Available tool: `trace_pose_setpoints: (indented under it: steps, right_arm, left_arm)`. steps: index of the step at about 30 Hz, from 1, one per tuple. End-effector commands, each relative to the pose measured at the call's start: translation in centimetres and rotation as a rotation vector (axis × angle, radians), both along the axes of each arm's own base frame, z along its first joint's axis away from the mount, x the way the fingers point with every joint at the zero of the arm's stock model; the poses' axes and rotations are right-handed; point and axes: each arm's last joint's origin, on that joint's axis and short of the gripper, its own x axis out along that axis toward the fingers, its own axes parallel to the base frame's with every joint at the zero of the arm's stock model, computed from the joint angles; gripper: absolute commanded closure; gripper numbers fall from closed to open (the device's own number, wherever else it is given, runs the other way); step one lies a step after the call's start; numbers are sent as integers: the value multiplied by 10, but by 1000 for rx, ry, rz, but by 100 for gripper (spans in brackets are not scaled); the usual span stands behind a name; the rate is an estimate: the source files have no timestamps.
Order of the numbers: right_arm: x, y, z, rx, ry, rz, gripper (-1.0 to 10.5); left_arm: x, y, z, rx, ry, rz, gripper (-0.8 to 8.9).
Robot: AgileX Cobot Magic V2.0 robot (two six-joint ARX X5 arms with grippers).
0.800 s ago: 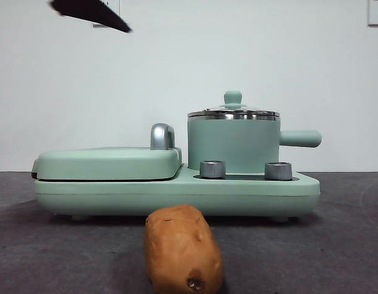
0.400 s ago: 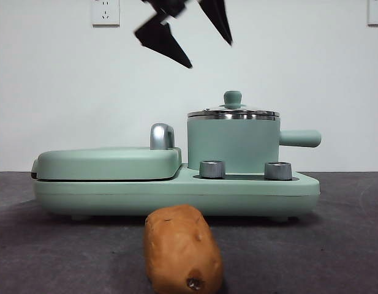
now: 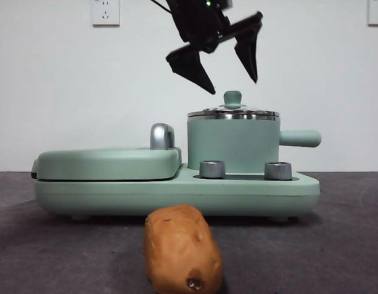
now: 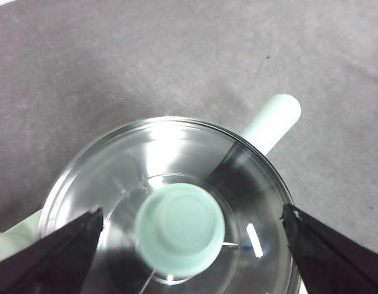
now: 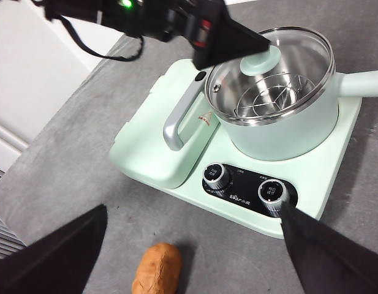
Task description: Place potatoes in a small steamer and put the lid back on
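Both jaws of the left gripper (image 3: 228, 82) have dropped, spread, over the lid (image 3: 233, 112).

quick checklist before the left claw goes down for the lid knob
1. Left claw open wide enough for the knob: ok, its jaws stand apart on either side of it in the left wrist view.
2. Claw centred over the knob: ok, roughly; the knob sits between the jaws.
3. Lid seated on the small steamer: ok, it lies level on the rim.
4. Claw clear of the lid: ok, it hangs above the knob, not touching.
5. Potato free to pick later: ok, it lies on the table in front of the appliance.
6. Right claw out of the way: ok, open, held high and back from the steamer.
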Motion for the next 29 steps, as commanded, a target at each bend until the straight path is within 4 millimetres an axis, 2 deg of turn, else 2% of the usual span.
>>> trace_pose_setpoints:
  steps: [1, 8, 20, 29]
  right_arm:
    - [-1, 1, 5, 9, -14, 4, 495]
    - [0, 1, 5, 9, -14, 4, 495]
    - [0, 1, 5, 8, -14, 3, 495]
    - [0, 1, 5, 8, -14, 3, 496]
  left_arm:
    - [1, -13, -2, -8, -30, -14, 354]
    - [4, -20, -16, 9, -8, -13, 355]
    - [4, -20, -18, 31, -8, 12, 388]
    - [4, -19, -18, 33, -6, 12, 602]
